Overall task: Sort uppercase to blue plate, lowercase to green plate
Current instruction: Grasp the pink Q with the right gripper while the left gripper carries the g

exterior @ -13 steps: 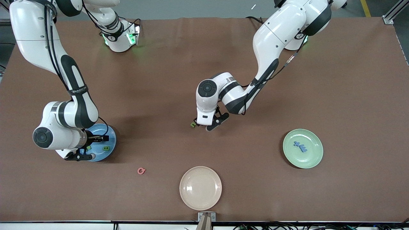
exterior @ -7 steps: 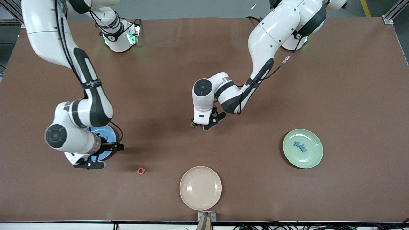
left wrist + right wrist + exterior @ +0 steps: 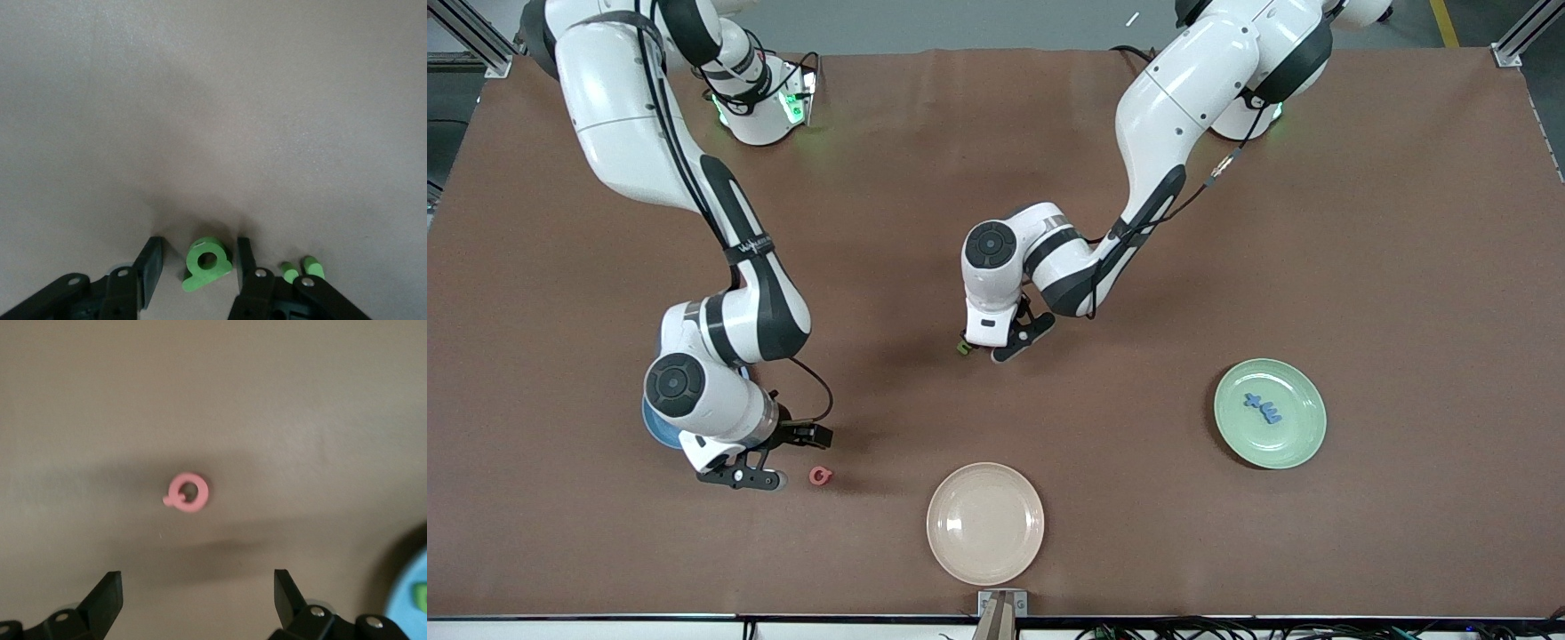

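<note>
A green lowercase b (image 3: pixel 207 263) lies on the table mid-way between the arms, with a gap to each finger of my left gripper (image 3: pixel 198 243) (image 3: pixel 983 351), which is open. A second green letter (image 3: pixel 300 269) lies just outside one finger. A pinkish-red Q-like uppercase letter (image 3: pixel 820 476) (image 3: pixel 188 493) lies on the table just ahead of my right gripper (image 3: pixel 796 458) (image 3: pixel 197 577), which is open wide with nothing in it. The blue plate (image 3: pixel 651 428) (image 3: pixel 408 590) is mostly hidden under the right arm. The green plate (image 3: pixel 1303 436) holds two blue lowercase letters (image 3: pixel 1263 409).
A beige plate (image 3: pixel 985 523) sits near the table edge closest to the front camera, between the pink letter and the green plate. A green letter (image 3: pixel 421 597) shows on the blue plate's edge in the right wrist view.
My right arm left the blue plate and swung toward the pink letter, its fingers spreading wider. My left gripper's fingers narrowed around the green b.
</note>
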Available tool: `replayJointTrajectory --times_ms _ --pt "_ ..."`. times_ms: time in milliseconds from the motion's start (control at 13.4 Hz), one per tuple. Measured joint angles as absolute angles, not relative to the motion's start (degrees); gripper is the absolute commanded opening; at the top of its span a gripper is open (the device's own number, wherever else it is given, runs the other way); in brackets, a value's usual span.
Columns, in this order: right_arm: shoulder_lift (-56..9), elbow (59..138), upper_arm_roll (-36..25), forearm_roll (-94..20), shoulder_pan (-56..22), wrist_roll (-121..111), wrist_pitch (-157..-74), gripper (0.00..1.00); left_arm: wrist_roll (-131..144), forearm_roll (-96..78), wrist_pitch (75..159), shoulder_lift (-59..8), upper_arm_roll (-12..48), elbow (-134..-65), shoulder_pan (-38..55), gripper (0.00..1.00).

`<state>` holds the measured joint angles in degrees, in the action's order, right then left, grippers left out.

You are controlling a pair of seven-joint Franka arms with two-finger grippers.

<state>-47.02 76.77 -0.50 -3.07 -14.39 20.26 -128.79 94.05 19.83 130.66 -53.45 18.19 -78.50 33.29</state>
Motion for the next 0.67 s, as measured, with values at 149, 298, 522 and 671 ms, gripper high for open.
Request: replayJointTrajectory --times_ms 149,298,522,671 --pt "-49.51 74.56 -0.49 -3.07 -14.91 20.82 -131.06 0.98 94.03 19.83 130.46 -53.43 18.19 -78.41 33.31 0.25" --pt "-51.89 73.32 -0.49 -3.07 -15.49 20.95 -134.65 0.95 93.97 19.83 130.43 -53.42 18.18 -78.26 33.32 0.06" --pt "-55.04 72.72 -0.60 -2.99 -15.59 20.93 -138.36 0.88 93.97 19.88 130.53 -53.42 17.82 -77.98 33.14 0.01" --pt "-56.09 72.44 -0.75 -2.94 -15.59 20.35 -139.07 0.82 93.98 19.97 130.61 -53.30 17.24 -77.26 32.71 0.01"
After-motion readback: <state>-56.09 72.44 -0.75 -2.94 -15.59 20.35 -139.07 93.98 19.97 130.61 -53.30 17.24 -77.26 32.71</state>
